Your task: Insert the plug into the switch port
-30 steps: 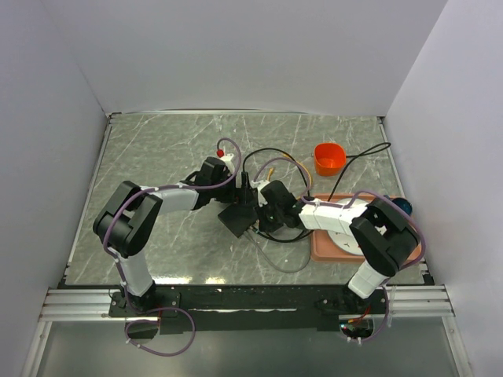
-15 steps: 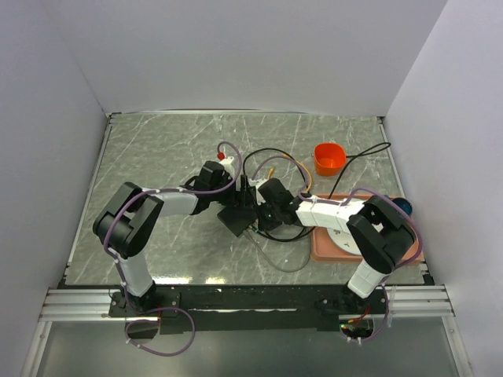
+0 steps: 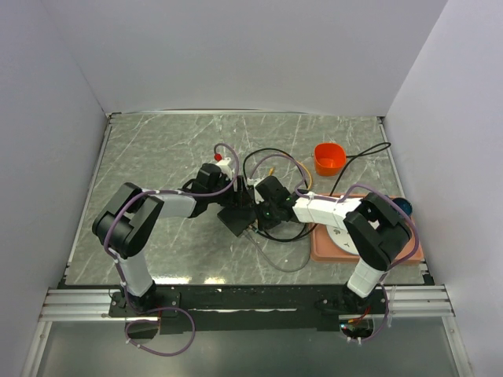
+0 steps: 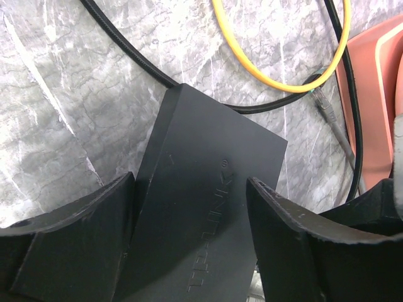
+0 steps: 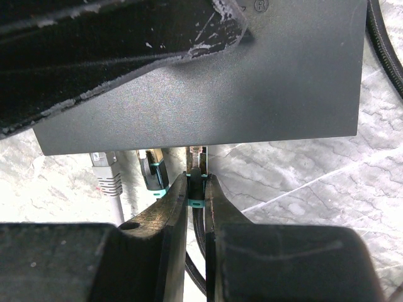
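Note:
The switch [image 3: 237, 217] is a flat black box lying aslant at mid-table. In the left wrist view the switch [image 4: 208, 151] sits between the spread jaws of my left gripper [image 4: 190, 181], which straddle its two long sides closely; contact is not clear. My left gripper [image 3: 228, 206] reaches it from the left. My right gripper [image 5: 196, 182] is shut on the plug [image 5: 196, 156], a clear connector on a black cable with a teal band. Its tip is at the port edge of the switch [image 5: 252, 82]. My right gripper [image 3: 258, 214] comes in from the right.
A grey plug [image 5: 104, 170] and a black teal-banded plug [image 5: 151, 171] sit in neighbouring ports. Yellow cable [image 4: 252, 56] and black cable [image 4: 126, 47] loop behind the switch. An orange cup [image 3: 329, 158] stands at the back right. A salmon tray [image 3: 322, 250] holds a white plate.
My left gripper has stayed over the switch and its jaws have narrowed around it. The right gripper has stayed with the plug at the switch's port edge.

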